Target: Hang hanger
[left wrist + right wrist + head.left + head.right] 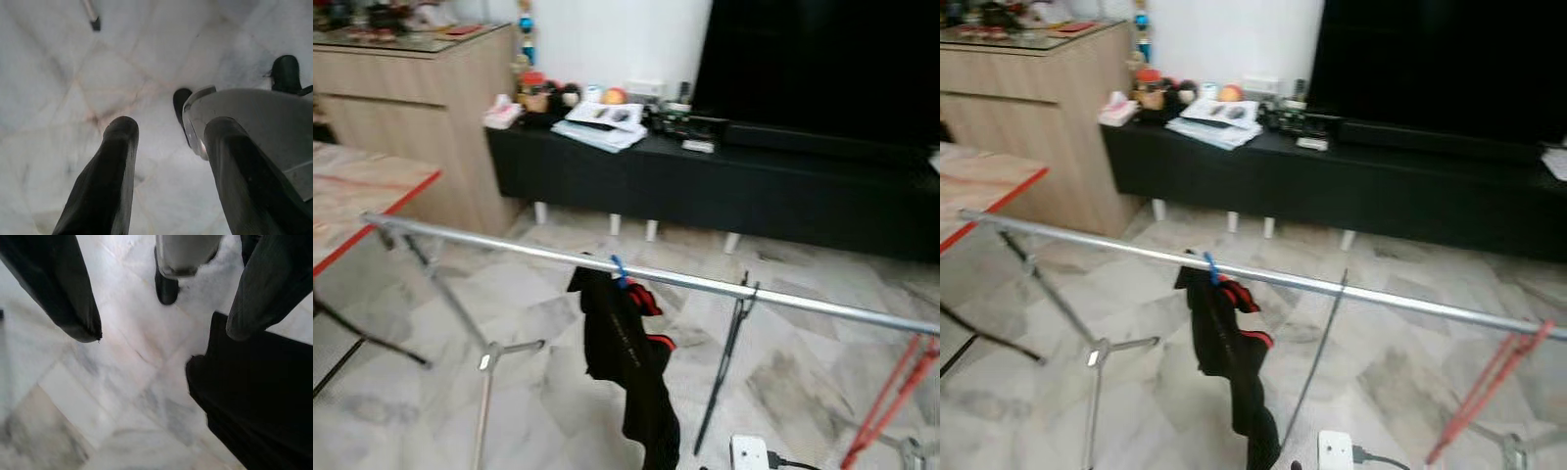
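— What's the room like?
— A marble-tiled floor runs up to a long black TV console. A silver clothes rail crosses the foreground.

— And the hangers?
— A black hanger hooks on mid-rail, a red hanger near its right end, a black-and-red garment left of them.

— The grippers?
— Both point at the floor. Left gripper: fingers apart, empty. Right gripper: fingers apart, empty, dark cloth beneath.
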